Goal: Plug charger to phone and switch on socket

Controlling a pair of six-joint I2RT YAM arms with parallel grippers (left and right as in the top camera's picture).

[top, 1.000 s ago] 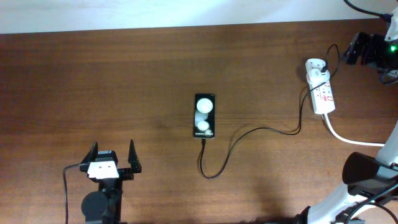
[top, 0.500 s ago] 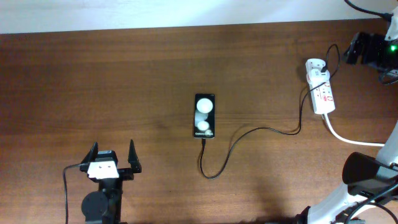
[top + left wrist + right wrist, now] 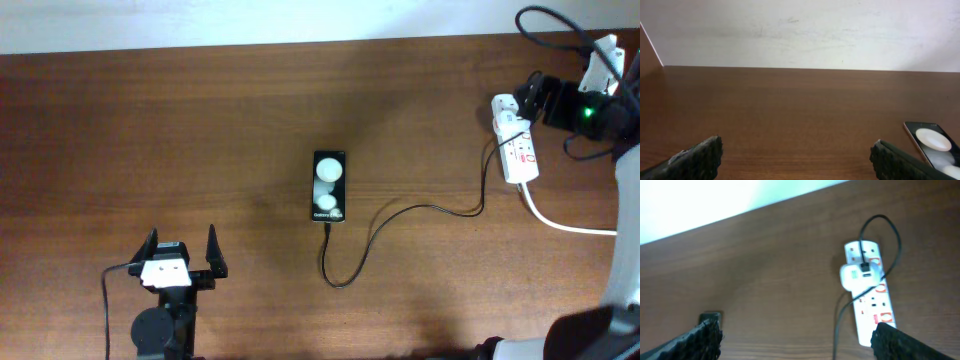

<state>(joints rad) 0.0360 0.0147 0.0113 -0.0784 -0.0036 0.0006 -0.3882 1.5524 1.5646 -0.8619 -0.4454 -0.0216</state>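
The black phone (image 3: 330, 186) lies flat mid-table, with two glare spots on it; it also shows in the left wrist view (image 3: 935, 146), and a corner shows in the right wrist view (image 3: 710, 317). The black charger cable (image 3: 400, 212) runs from the phone's near end in a loop to the white adapter (image 3: 509, 112) on the white socket strip (image 3: 520, 155). My right gripper (image 3: 532, 97) is open and hovers just right of the adapter; its wrist view shows the strip (image 3: 872, 307), adapter (image 3: 855, 275) and cable (image 3: 837, 325). My left gripper (image 3: 182, 250) is open and empty.
The strip's thick white cord (image 3: 560, 222) trails off to the right edge. A pale wall (image 3: 800, 30) borders the far side of the wooden table (image 3: 200, 120). A black cable (image 3: 550, 25) from the right arm arcs above the strip.
My right arm has swung left and down from the far right corner towards the socket strip. The left arm, phone and cable have not moved.
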